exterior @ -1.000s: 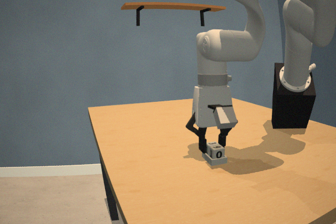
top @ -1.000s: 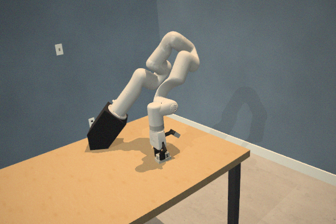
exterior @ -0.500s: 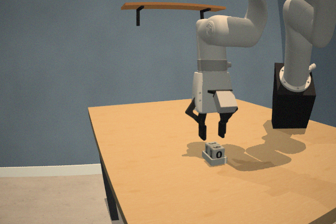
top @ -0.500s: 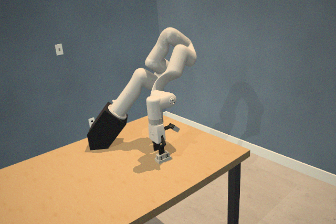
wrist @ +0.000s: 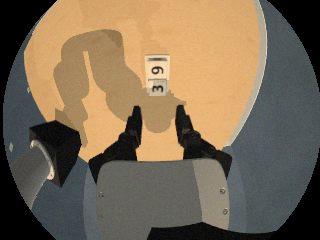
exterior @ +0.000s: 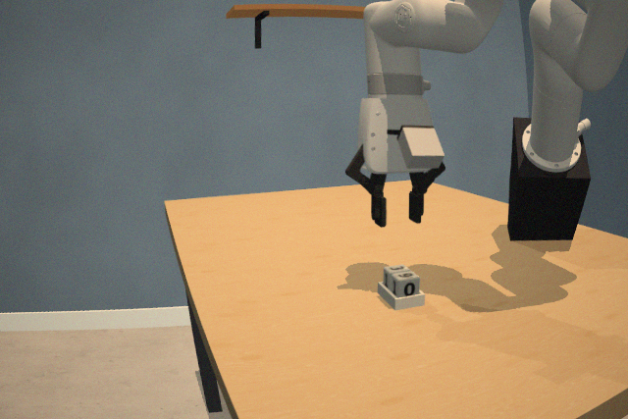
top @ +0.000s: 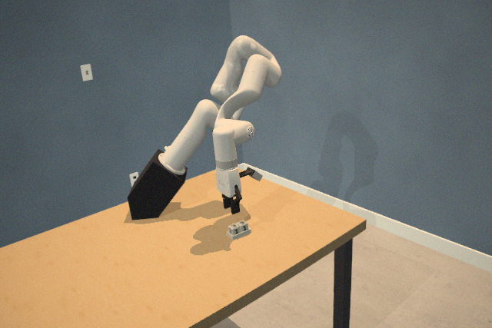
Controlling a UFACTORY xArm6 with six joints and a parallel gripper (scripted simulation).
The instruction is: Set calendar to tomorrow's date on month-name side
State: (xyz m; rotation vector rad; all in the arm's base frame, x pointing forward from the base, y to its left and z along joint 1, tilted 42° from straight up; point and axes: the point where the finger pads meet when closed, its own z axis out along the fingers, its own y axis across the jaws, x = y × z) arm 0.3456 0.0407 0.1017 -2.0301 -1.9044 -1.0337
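Note:
A small grey tray [top: 238, 234] [exterior: 400, 300] lies flat on the wooden table [top: 119, 269] [exterior: 304, 343]. Two grey digit cubes [top: 238, 227] [exterior: 401, 280] [wrist: 156, 75] stand side by side in it. In the wrist view their top faces read 3 and 9. In the exterior view the near cube's end face shows a 0. My gripper [top: 233, 203] [exterior: 394, 215] [wrist: 158, 113] hangs well above the tray, a little behind it. Its fingers are apart and nothing is between them.
The arm's black base block [top: 153, 187] [exterior: 548, 191] stands at the back of the table. A wooden shelf [exterior: 284, 11] is fixed to the wall behind. The table's front and side edges are well away from the tray in the top view.

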